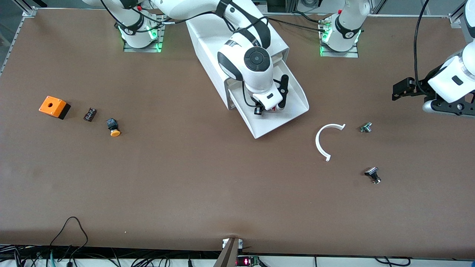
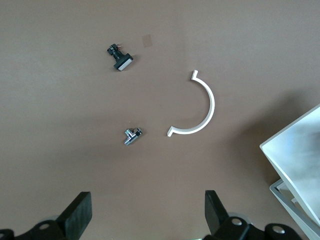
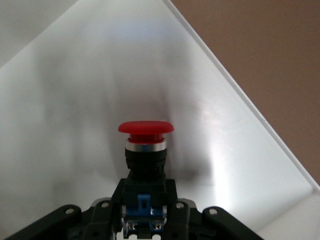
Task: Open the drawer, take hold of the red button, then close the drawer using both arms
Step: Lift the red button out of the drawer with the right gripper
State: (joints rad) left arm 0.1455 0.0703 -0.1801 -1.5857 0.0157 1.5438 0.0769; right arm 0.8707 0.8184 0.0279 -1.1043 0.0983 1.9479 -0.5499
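Observation:
The drawer (image 1: 293,92) is pulled out of the white cabinet (image 1: 207,40); its white floor (image 3: 75,100) fills the right wrist view. My right gripper (image 1: 270,107) is over the open drawer, shut on the black-and-blue body of the red-capped button (image 3: 146,145). A bit of the button's red (image 1: 274,108) shows in the front view. My left gripper (image 1: 445,108) hangs over the table at the left arm's end, open and empty, with its fingers (image 2: 75,217) wide apart. That arm waits.
A white curved piece (image 1: 324,141), a metal fitting (image 1: 366,127) and a black part (image 1: 373,174) lie nearer the front camera than the left gripper. An orange box (image 1: 54,106), a small dark part (image 1: 90,114) and an orange-yellow-capped button (image 1: 114,128) lie toward the right arm's end.

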